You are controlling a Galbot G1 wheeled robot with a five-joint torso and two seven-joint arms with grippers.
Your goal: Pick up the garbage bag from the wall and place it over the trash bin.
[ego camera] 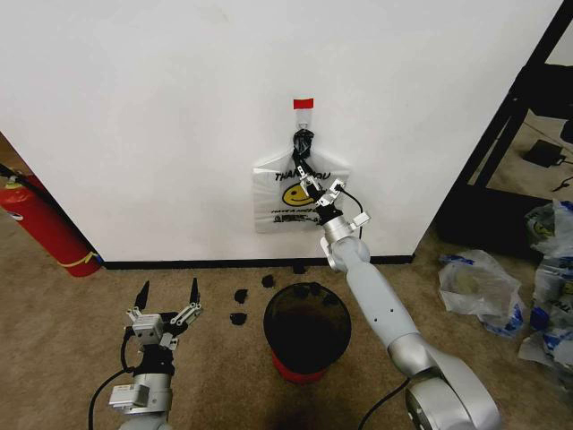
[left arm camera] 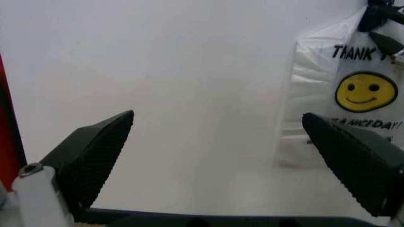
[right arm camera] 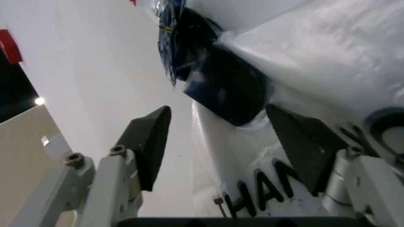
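Garbage bag, one, was seen hung on the wall at frame centre, under one red tape strip. One trash bin stood below it. The right gripper was partly closed against the bag, the left gripper wide at lower left.

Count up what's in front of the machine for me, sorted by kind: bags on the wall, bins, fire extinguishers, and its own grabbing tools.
Bags hanging on the wall: 1, the garbage bag
Bins: 1, the trash bin
Fire extinguishers: 1, the fire extinguisher
Tools: 2, the left tool and the right tool
Total: 5
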